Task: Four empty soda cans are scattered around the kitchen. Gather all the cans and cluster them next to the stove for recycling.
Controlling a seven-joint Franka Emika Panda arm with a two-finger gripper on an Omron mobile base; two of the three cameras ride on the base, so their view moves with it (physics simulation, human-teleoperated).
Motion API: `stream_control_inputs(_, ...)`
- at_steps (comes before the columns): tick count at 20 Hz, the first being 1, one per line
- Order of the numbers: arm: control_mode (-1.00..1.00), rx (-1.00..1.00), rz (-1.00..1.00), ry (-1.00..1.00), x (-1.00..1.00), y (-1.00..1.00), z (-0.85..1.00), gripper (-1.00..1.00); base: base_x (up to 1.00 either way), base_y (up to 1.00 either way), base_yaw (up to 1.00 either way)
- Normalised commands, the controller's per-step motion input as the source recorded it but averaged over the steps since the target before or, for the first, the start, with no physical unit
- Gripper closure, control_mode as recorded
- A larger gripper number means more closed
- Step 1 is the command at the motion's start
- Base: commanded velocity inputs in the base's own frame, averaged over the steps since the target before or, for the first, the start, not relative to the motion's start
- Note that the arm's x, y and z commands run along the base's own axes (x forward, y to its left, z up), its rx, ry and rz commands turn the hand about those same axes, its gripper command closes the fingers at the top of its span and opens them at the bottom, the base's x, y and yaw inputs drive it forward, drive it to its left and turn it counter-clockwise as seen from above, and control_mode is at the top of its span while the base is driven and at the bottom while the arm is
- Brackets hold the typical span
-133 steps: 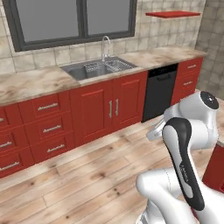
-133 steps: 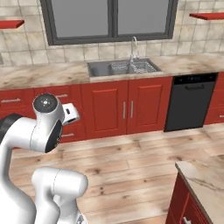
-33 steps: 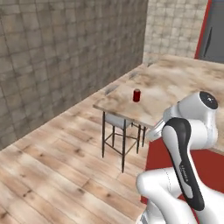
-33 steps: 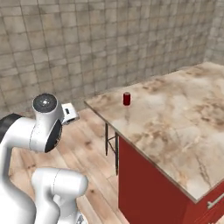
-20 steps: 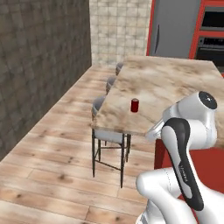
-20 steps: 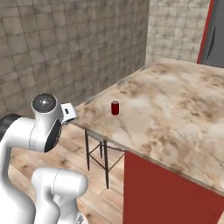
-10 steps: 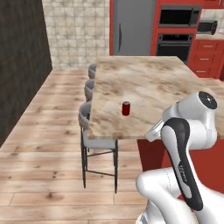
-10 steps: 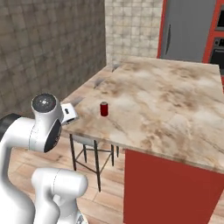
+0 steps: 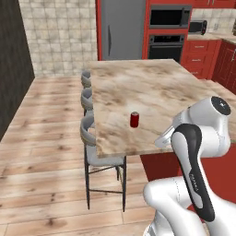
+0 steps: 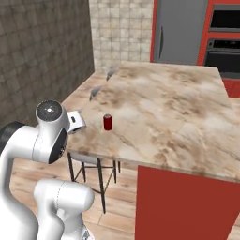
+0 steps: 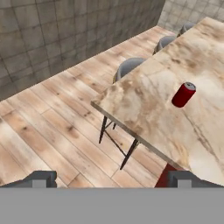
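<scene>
Left base view: you face a beige marbled island counter (image 9: 152,92) standing on a wood floor (image 9: 41,156), with a dark tiled wall at far left and tan tiles behind. Beyond the island's far end you have a grey refrigerator (image 9: 120,30), then a black wall oven (image 9: 167,46) set in red cabinets (image 9: 198,57). Three grey stools (image 9: 90,138) line the island's left edge, tucked partly under the overhang. Left of the stools the floor lies open up to the dark wall.

One red soda can (image 9: 134,119) stands upright on the counter near the corner nearest you, set back from both the left edge and the front edge, with bare marble all round it. In the right base view the same can (image 10: 108,122) sits just beyond the arm's wrist. In the hand view it (image 11: 183,94) appears tilted with the camera.

Your gripper (image 11: 111,178) has its fingertips (image 11: 41,178) standing wide apart, holding nothing, off the counter's corner and over the floor.
</scene>
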Motion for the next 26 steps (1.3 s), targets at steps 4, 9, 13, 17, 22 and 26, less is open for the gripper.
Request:
stream_control_inputs(4, 1.00, 0.00, 0.00, 0.00, 0.00, 0.00, 0.00, -1.00, 0.61, 0.34, -0.16)
stream_control_inputs(9, 1.00, 0.00, 0.00, 0.00, 0.00, 0.00, 0.00, -1.00, 0.50, 0.09, -0.10)
stream_control_inputs(13, 1.00, 0.00, 0.00, 0.00, 0.00, 0.00, 0.00, -1.00, 0.27, 0.01, -0.02)
stream_control_inputs(17, 1.00, 0.00, 0.00, 0.00, 0.00, 0.00, 0.00, -1.00, 0.03, 0.00, 0.00)
stream_control_inputs(22, 1.00, 0.00, 0.00, 0.00, 0.00, 0.00, 0.00, -1.00, 0.00, 0.00, 0.00)
stream_control_inputs(26, -1.00, 0.00, -0.01, 0.00, 0.00, 0.00, 0.00, -1.00, 0.00, 0.00, 0.00)
